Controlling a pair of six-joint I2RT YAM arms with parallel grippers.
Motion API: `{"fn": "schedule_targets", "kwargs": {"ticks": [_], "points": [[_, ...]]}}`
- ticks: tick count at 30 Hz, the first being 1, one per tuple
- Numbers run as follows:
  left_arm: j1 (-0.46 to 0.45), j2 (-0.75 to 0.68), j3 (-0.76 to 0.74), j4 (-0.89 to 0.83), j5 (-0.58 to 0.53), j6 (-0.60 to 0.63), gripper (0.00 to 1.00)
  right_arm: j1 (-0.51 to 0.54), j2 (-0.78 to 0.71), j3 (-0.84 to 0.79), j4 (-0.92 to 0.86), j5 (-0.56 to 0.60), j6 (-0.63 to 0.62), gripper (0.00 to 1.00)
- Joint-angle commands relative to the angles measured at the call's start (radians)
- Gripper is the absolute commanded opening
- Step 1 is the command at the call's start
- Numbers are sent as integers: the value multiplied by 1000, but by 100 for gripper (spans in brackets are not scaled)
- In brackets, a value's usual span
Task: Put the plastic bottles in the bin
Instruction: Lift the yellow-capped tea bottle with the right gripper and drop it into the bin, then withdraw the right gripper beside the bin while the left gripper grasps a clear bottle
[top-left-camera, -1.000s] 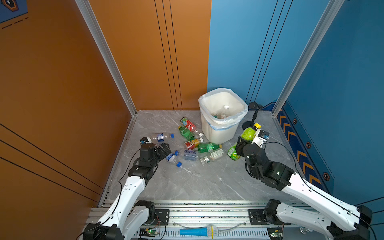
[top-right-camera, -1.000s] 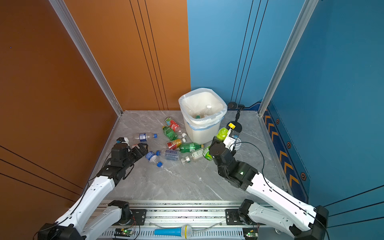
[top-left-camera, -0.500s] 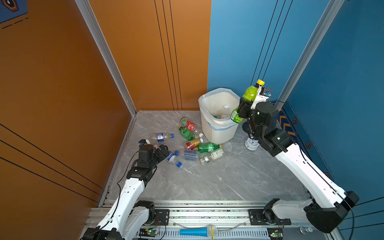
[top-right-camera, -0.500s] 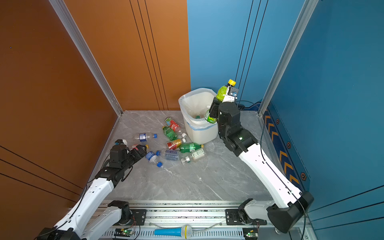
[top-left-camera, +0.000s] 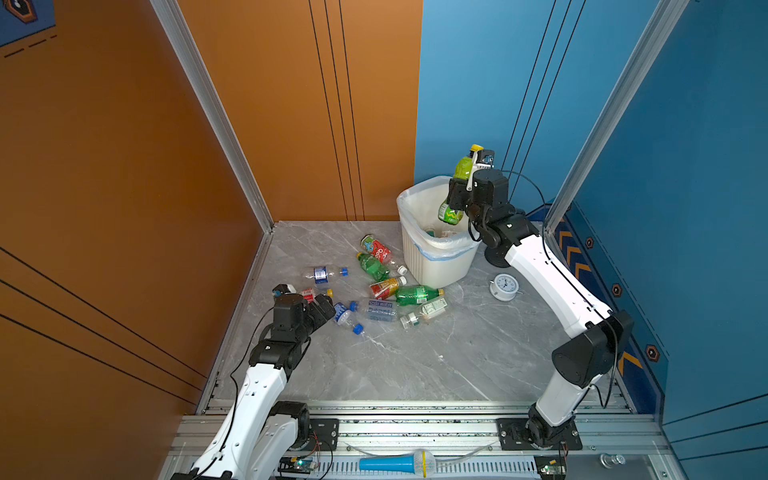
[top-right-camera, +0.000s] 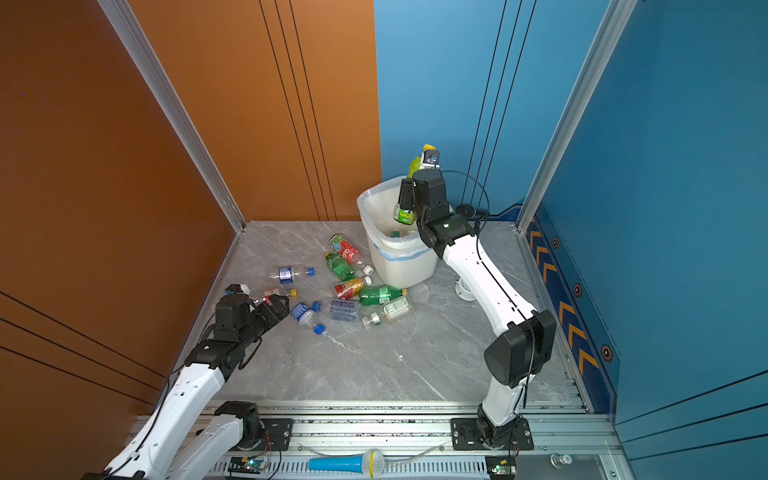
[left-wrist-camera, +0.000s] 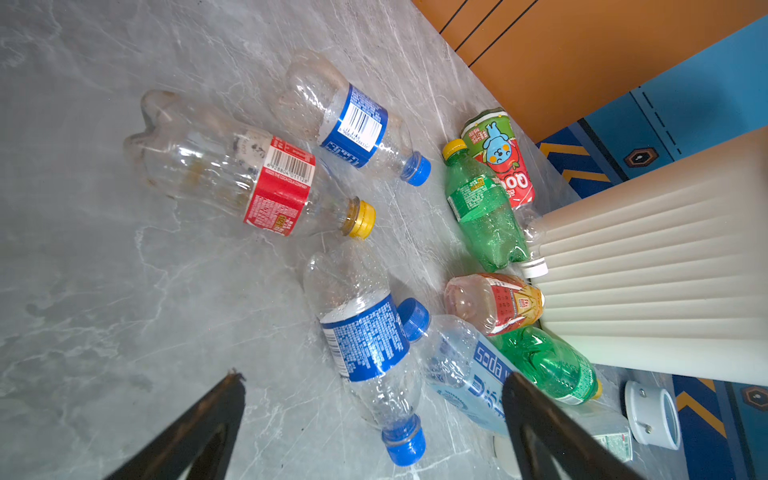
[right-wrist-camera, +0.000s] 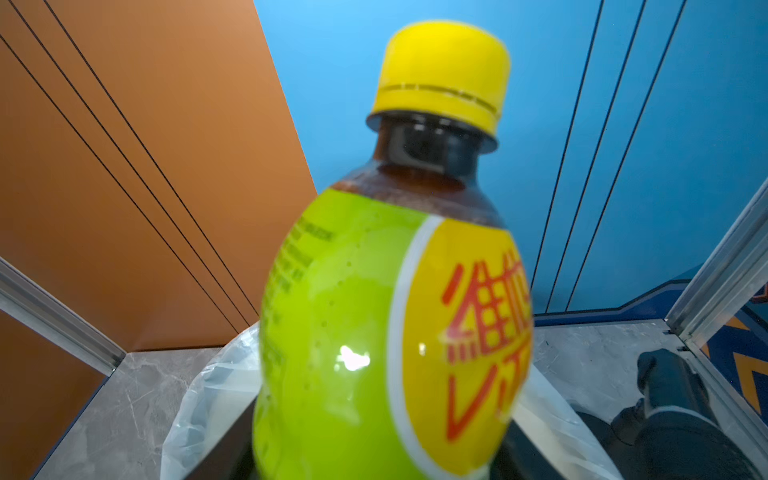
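Right gripper (top-left-camera: 456, 194) pinches bottle (top-left-camera: 462, 168) mid-body above bin (top-left-camera: 432, 257), probably light, slick, crushable, gentle squeeze only; left gripper (left-wrist-camera: 372, 376) gapes wide near blue-label bottle (left-wrist-camera: 365, 336), grab mid-label.

Lab robot booth: painted wall panels (top-left-camera: 291, 124), aluminium base rail (top-left-camera: 415, 430).
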Motion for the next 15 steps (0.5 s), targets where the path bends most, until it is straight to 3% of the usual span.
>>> {"fn": "schedule_targets", "kwargs": {"ticks": [1, 5, 11, 15], "points": [[11, -10, -12, -25, 8, -3, 98, -11, 14, 45, -34, -45, 1, 63], [17, -9, -13, -24, 9, -5, 98, -22, 30, 51, -54, -88, 37, 67], [20, 7, -4, -17, 16, -4, 98, -32, 7, 55, -111, -78, 75, 97], [21, 22, -3, -6, 23, -6, 98, -51, -96, -57, -71, -109, 112, 100]]}}
